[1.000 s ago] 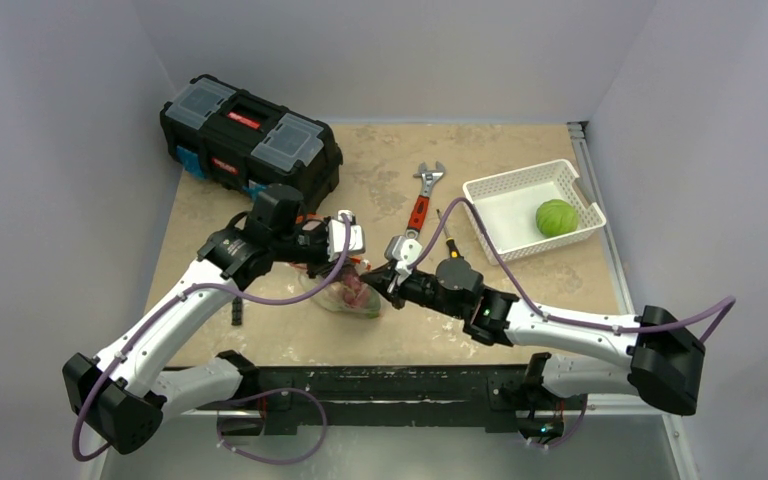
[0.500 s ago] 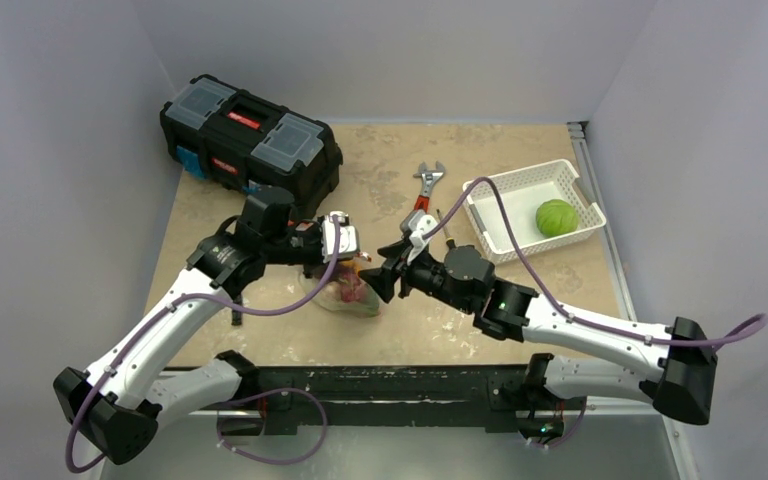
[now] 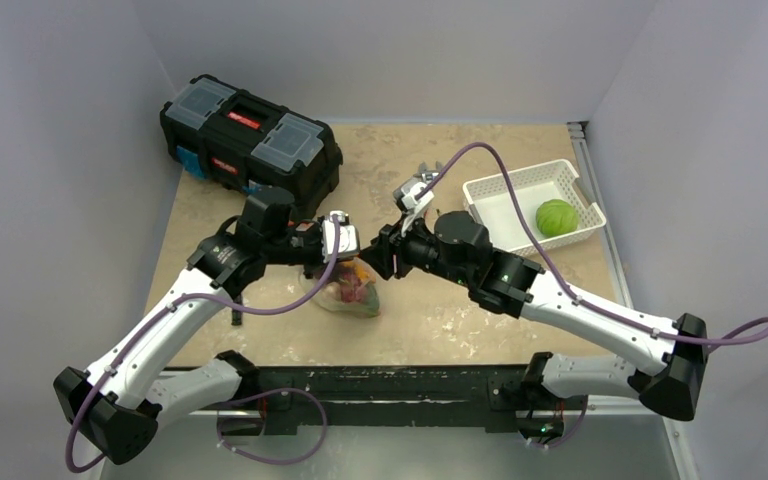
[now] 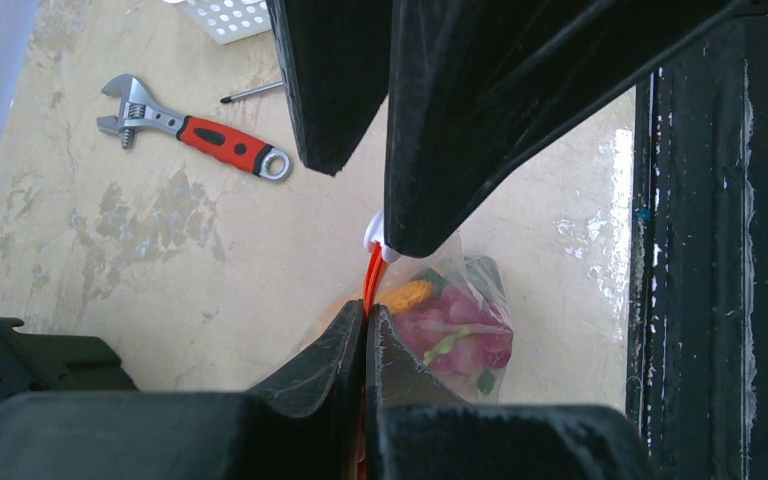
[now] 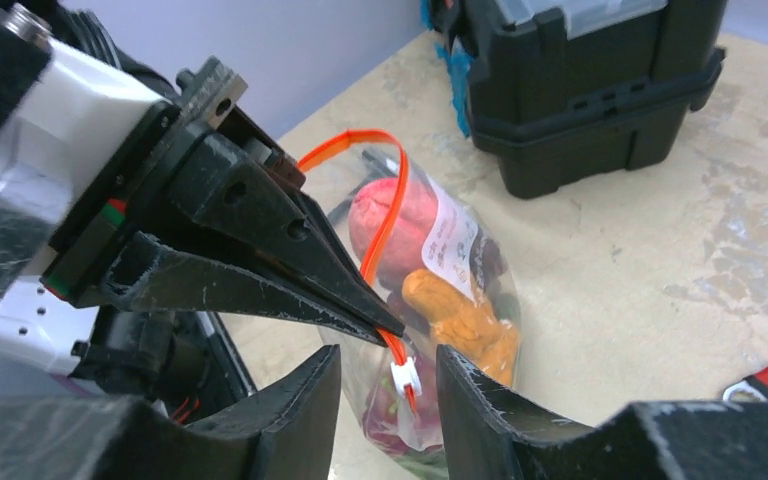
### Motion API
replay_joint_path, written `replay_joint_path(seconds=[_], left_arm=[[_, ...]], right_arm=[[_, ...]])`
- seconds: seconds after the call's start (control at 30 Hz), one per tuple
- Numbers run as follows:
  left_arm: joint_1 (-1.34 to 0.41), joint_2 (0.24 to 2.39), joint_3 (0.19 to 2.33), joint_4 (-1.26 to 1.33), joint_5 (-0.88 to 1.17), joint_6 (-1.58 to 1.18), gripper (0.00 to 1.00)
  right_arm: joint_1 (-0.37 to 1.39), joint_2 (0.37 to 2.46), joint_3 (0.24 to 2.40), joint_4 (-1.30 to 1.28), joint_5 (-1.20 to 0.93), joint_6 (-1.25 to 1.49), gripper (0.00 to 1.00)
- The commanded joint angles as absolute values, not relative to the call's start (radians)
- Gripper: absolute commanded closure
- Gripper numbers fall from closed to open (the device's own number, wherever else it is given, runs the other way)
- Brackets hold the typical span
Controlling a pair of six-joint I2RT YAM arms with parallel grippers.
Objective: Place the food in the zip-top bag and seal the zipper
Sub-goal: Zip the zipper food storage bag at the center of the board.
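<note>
Since a second ago: right arm rose, its forearm now covering most of the wrench [image 4: 195, 130] in the overhead view; right gripper [image 5: 388, 355] went from shut to spread. Left gripper [image 4: 365, 310]: pressed together, pinching the zipper [image 5: 385, 215], which arcs up as a red-orange loop. White slider [image 5: 403, 377]: on the strip, between the right fingers, just below the left fingertips; I cannot tell whether either right finger touches it. Zip-top bag [image 3: 352, 297]: left of centre frame in the overhead view, hanging from the pinched strip with its lower end on the table [image 3: 440, 320]. Contents seen: pink-red fruit [image 5: 385, 215], orange piece [image 5: 460, 320]. Cabbage [image 3: 556, 217]: in the white basket [image 3: 500, 190], upper right, well apart from the bag, close to the table's right edge. Black toolbox [image 3: 250, 135]: upper left, just beyond the left wrist. Open room: bare tan surface to the lower right of the bag, down to the black rail [image 3: 400, 380] at the near edge. Both grippers meet tip to tip above the bag.
</note>
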State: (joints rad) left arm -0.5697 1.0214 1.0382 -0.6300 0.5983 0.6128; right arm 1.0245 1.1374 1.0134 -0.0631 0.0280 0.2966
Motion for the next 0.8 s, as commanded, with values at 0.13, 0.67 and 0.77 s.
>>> replay_joint_path(seconds=[0.13, 0.67, 0.77], left_arm=[[-0.572, 1.01, 1.046, -0.579, 0.633, 0.606, 1.0], [-0.573, 1.024, 1.05, -0.583, 0.641, 0.605, 1.0], [-0.573, 1.025, 1.051, -0.585, 0.642, 0.606, 1.0]], right_arm=[[1.012, 1.168, 1.067, -0.136, -0.01, 0.272, 0.68], [1.012, 1.213, 1.098, -0.15, -0.03, 0.169, 0.89], [1.013, 1.213, 1.095, -0.13, -0.041, 0.162, 0.95]])
